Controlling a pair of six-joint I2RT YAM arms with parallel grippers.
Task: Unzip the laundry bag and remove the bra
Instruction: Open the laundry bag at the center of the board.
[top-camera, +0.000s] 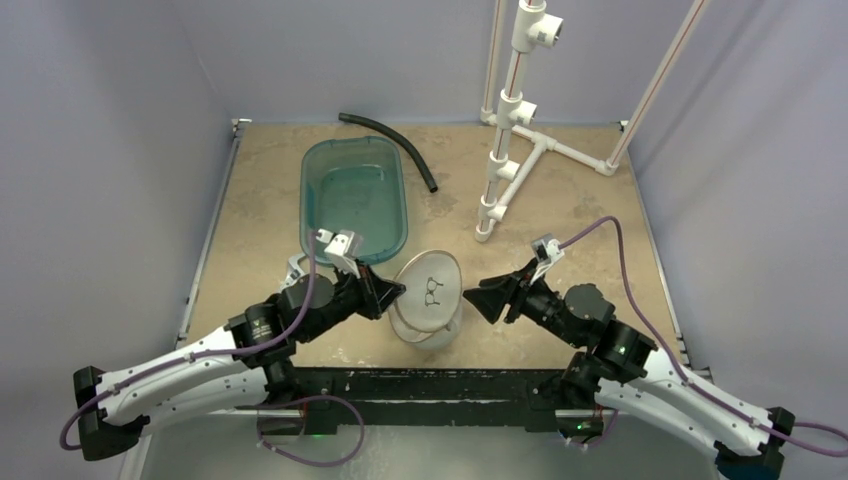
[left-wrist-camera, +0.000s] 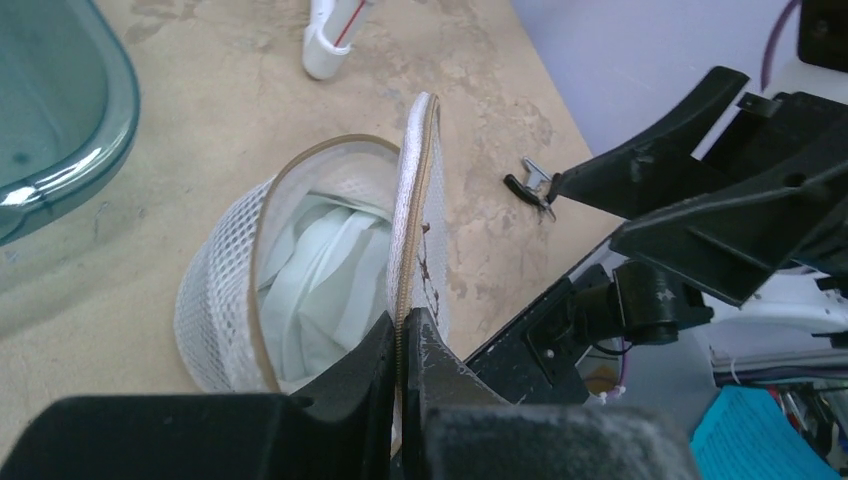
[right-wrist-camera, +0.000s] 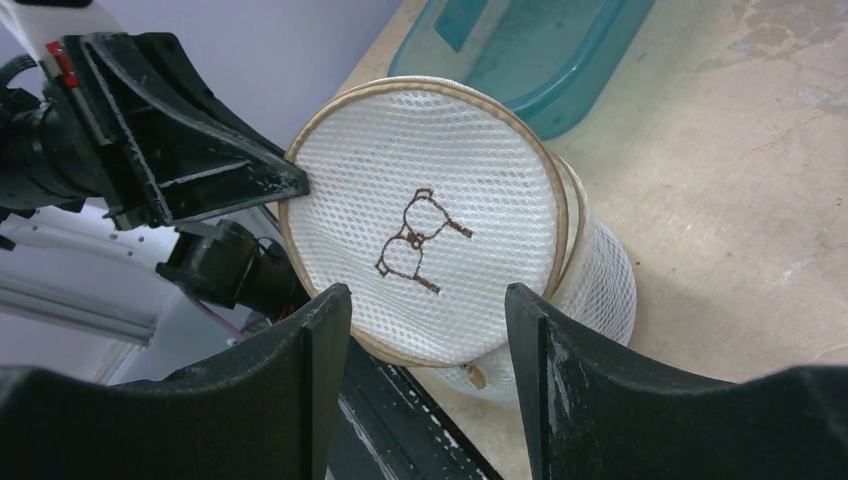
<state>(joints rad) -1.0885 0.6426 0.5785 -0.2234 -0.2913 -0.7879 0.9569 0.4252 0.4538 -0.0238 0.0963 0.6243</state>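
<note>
Lilac-grey walls close in a tan, mottled surface (top-camera: 260, 260). In the top view a teal tub (top-camera: 353, 200) stands at the middle back, with a black hose (top-camera: 395, 140) curving behind it and a white pipe frame (top-camera: 510, 130) to its right. The laundry bag (top-camera: 440, 325) sits near the front edge, just in front of the tub and between the two arms. Its round lid (top-camera: 430, 288) is tipped up on edge. The left gripper (top-camera: 398, 290) meets the lid's left rim. The right gripper (top-camera: 476, 300) hangs just beside the bag on the other side, not touching it.

From the left wrist, the left gripper (left-wrist-camera: 403, 345) is closed tight on the lid's (left-wrist-camera: 418, 190) tan zip edge, which rises upright between the fingers. The bag's mesh wall (left-wrist-camera: 215, 300) lies open towards the camera and pale folded fabric (left-wrist-camera: 320, 285) fills the inside. A corner of the tub (left-wrist-camera: 55, 110) shows at upper left. The right gripper (left-wrist-camera: 590, 212) reaches in from the right with its jaws apart.

From the right wrist, the right gripper (right-wrist-camera: 425, 305) stands wide and holds nothing. Beyond its two dark fingers (right-wrist-camera: 310, 350) the lid (right-wrist-camera: 470, 170) faces the camera, with a small dark bra outline (right-wrist-camera: 412, 240) at its centre. The left gripper (right-wrist-camera: 295, 185) pinches the lid's rim at the left. The bag's mesh body (right-wrist-camera: 605, 290) lies behind the lid on the surface, and the tub (right-wrist-camera: 540, 50) is beyond it.
</note>
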